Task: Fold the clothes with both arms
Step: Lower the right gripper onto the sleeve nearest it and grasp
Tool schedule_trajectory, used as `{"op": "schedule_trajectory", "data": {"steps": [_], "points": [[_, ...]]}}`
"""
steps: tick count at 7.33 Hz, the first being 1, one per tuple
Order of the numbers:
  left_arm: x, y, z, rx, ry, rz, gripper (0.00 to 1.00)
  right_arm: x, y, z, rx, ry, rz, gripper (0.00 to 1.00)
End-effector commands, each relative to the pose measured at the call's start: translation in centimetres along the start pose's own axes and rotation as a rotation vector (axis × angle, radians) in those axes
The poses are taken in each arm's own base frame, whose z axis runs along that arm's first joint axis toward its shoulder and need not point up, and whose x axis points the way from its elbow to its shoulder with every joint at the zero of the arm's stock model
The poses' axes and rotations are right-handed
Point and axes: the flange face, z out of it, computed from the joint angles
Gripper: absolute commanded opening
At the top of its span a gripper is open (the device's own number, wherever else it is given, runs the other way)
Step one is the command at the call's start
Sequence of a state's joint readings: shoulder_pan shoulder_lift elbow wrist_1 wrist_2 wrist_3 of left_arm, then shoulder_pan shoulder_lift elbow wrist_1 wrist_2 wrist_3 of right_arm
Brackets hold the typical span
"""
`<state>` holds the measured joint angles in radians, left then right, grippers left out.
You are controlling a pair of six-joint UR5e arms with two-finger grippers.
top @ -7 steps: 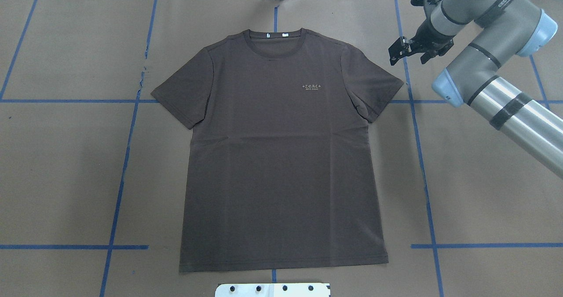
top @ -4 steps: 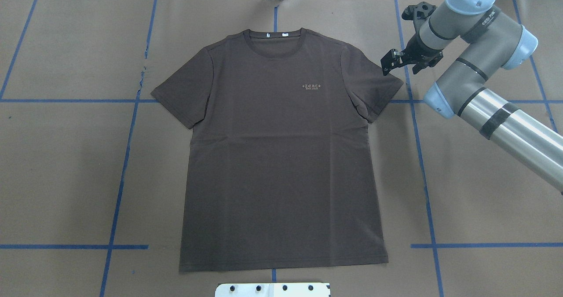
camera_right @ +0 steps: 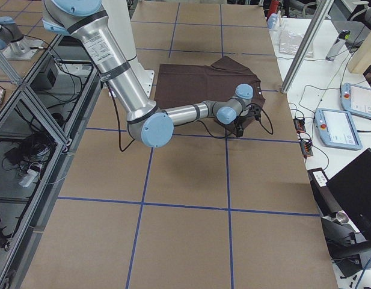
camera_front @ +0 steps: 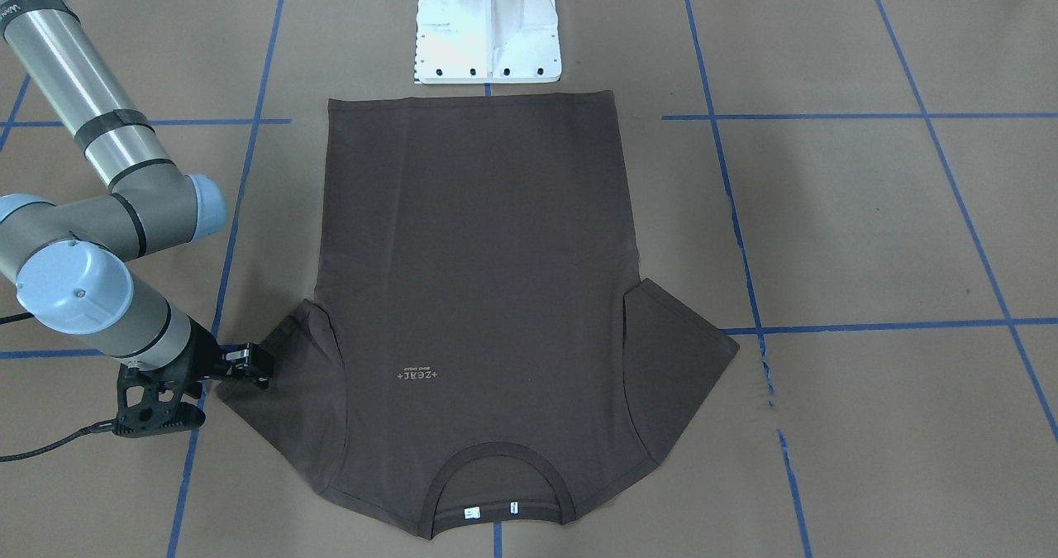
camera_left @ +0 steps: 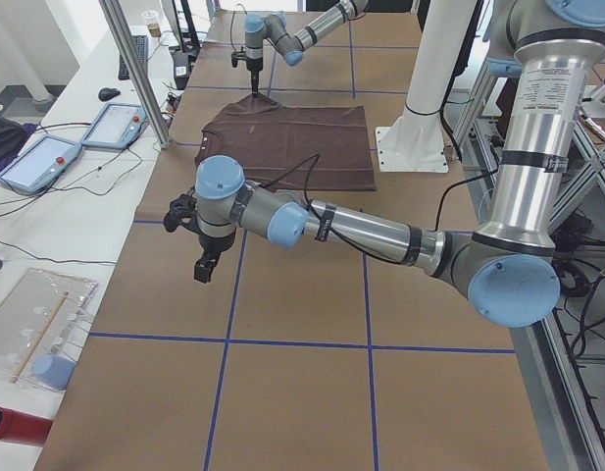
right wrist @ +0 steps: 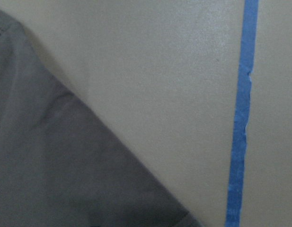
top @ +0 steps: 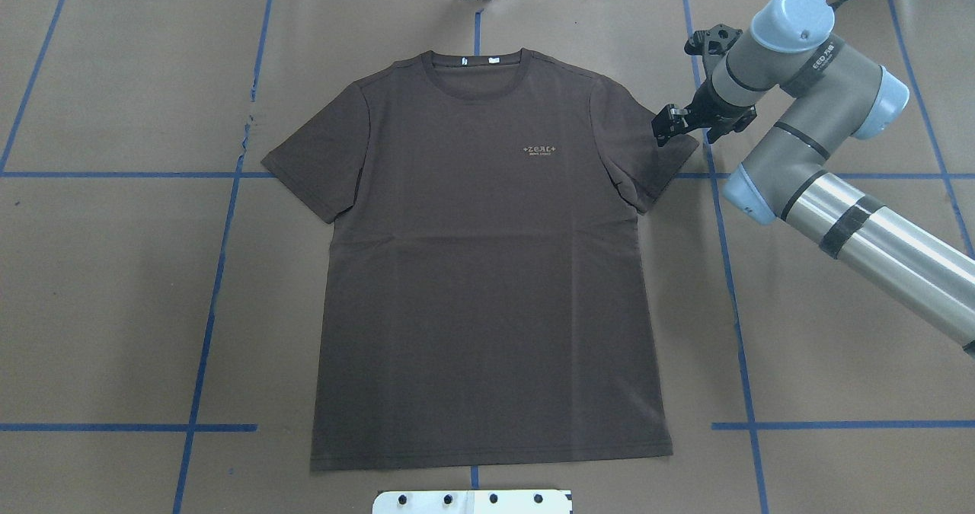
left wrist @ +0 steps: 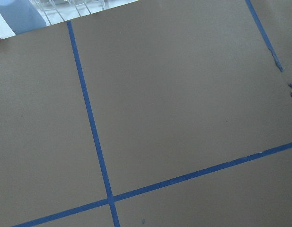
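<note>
Far left, the left gripper [camera_left: 202, 267] hangs over bare brown paper [top: 114, 308], well apart from the garment, and I can't tell whether its fingers are parted. Centre table, the T-shirt [top: 487, 285] lies flat and face up, collar [top: 477, 80] away from the robot, sleeves spread, ready for a clean fold. On the right, the right gripper [top: 665, 126] hovers at the outer sleeve edge [top: 670, 152], jaws parted and empty, probably lining up a pinch. There's open room on both flanks to sweep cloth inward.
</note>
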<state>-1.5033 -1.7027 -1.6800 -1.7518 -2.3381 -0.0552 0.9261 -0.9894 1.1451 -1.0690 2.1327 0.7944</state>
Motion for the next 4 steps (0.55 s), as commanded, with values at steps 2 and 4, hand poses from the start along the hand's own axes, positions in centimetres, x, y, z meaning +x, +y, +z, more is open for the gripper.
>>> {"op": "schedule_trajectory", "data": {"steps": [2,4], "points": [[-0.02,-0.06,0.02,0.0,0.0,0.0,1.0,0.8,0.17,0.19,-0.003,0.007,0.008,0.89],[0.03,-0.07,-0.02,0.0,0.001,0.0,1.0,0.64,0.18,0.22,-0.004,0.007,0.01,0.53]]}}
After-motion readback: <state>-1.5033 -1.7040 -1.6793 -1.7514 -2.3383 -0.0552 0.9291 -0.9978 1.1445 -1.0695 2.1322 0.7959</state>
